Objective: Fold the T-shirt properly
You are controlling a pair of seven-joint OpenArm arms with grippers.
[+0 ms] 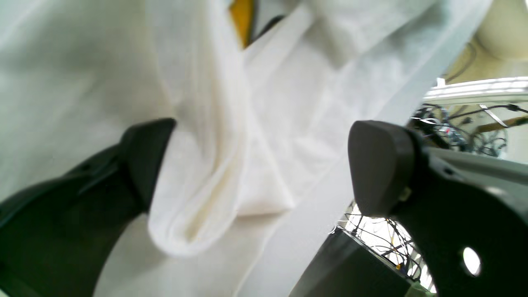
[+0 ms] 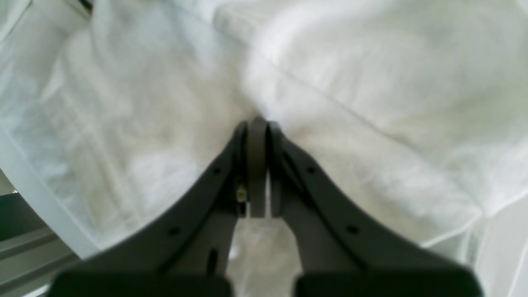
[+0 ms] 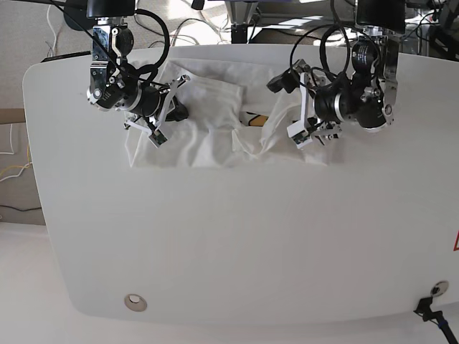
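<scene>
The white T-shirt [image 3: 208, 125] lies crumpled across the far part of the table, with a scrap of yellow print [image 3: 252, 118] showing in its folds. On its left end, my right gripper [image 3: 174, 99] is shut, and creases in the T-shirt [image 2: 350, 82] run into its closed tips [image 2: 258, 126]. At the shirt's right end my left gripper [image 3: 285, 107] stands open. A hanging fold of the T-shirt [image 1: 198, 165] sits between the fingers of the left gripper [image 1: 260, 165], closer to the left one. The yellow print [image 1: 242, 20] shows at the top of that view.
The white table [image 3: 237, 244] stretches toward the front, with a round metal fitting [image 3: 133, 302] near its front left edge and a cable clamp [image 3: 432, 307] at the front right. Cables and equipment [image 3: 244, 21] crowd the space behind the table's far edge.
</scene>
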